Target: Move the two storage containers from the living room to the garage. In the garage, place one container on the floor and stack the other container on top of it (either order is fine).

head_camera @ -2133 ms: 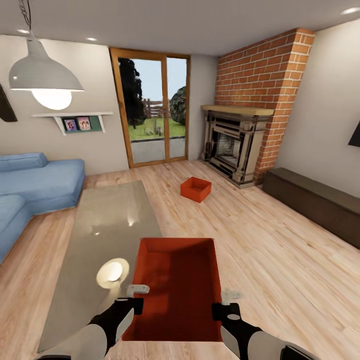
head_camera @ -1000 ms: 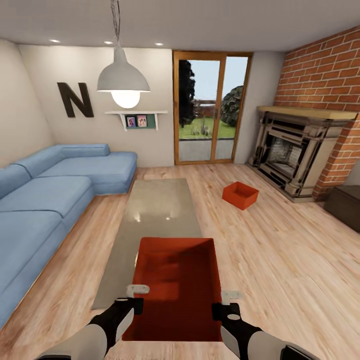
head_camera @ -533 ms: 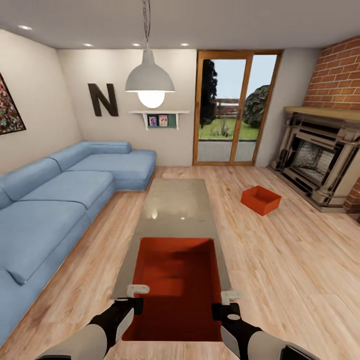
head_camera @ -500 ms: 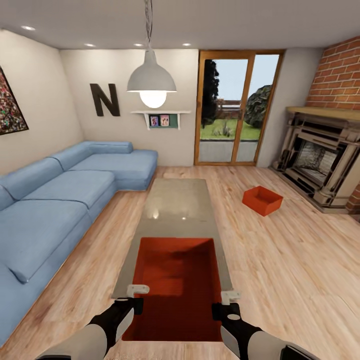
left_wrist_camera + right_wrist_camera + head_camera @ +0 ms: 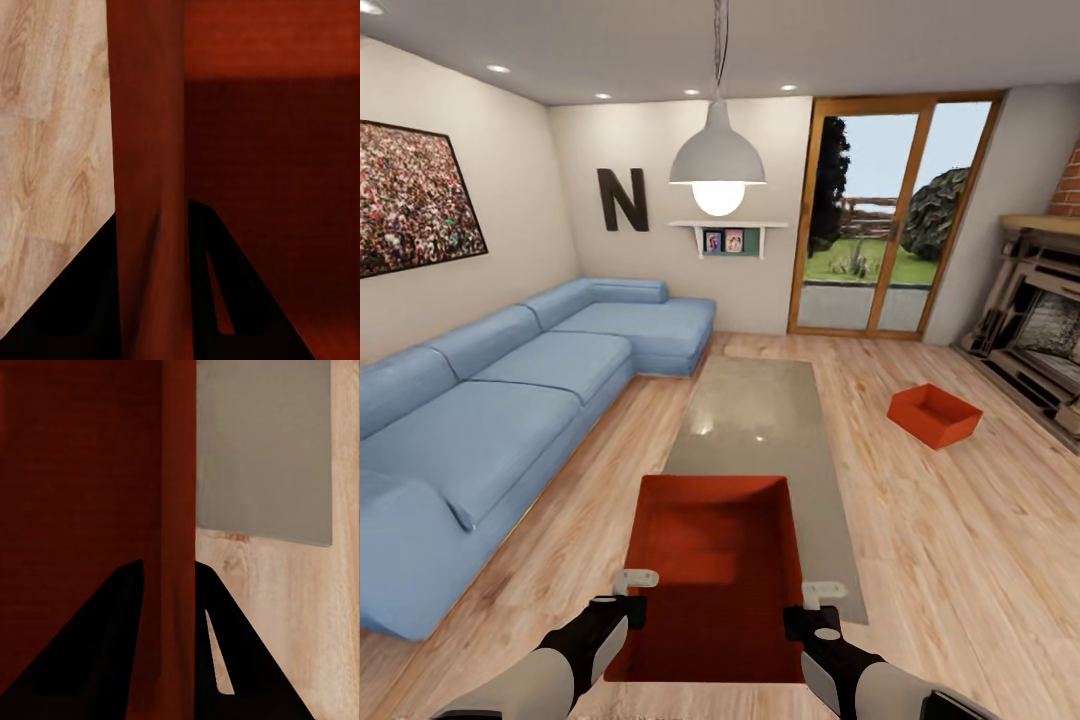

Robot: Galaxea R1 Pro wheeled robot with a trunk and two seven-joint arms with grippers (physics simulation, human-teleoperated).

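The left gripper (image 5: pixel 632 590) and the right gripper (image 5: pixel 812 600) each clamp one side wall of the held storage container (image 5: pixel 705 570), which is between them. Beyond it is the glass table (image 5: pixel 755 430). The second container (image 5: pixel 934 415) rests further on the wood floor (image 5: pixel 960 560), right of the table, near the fireplace (image 5: pixel 1045 335).

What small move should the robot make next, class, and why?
Probably keep turning the base toward an exit, holding the bin steady. Left gripper and right gripper each clamp a side wall, and sofa and glass table show this is not the garage.
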